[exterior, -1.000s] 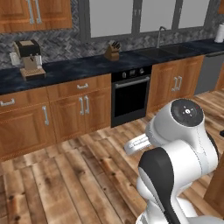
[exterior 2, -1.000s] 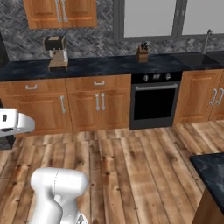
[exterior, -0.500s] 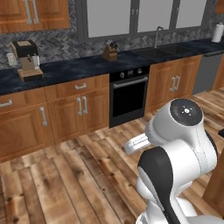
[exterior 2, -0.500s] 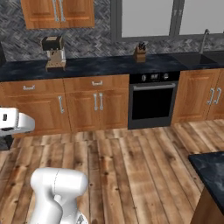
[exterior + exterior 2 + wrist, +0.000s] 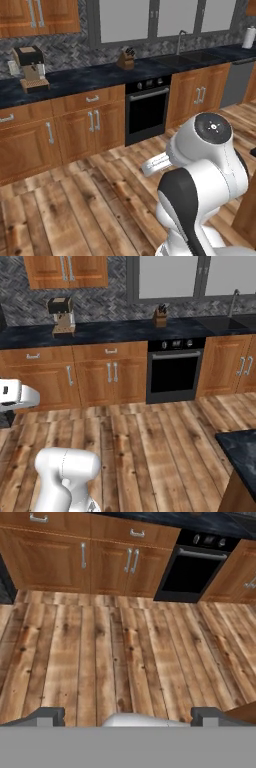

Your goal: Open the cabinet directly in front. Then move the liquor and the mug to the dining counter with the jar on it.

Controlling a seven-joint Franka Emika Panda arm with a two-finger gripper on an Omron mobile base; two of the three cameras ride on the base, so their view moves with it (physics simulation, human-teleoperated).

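Two fingertips of my gripper spread wide, holding nothing, aimed down at floor. Cabinet: wall-mounted, up and far left of gripper, handles vertical. Liquor, mug: unsighted. Bench: corner at right.

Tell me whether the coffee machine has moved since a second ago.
No. The coffee machine keeps its place on the counter, as far from the knife block as before; the picture shifted, so the camera moved.
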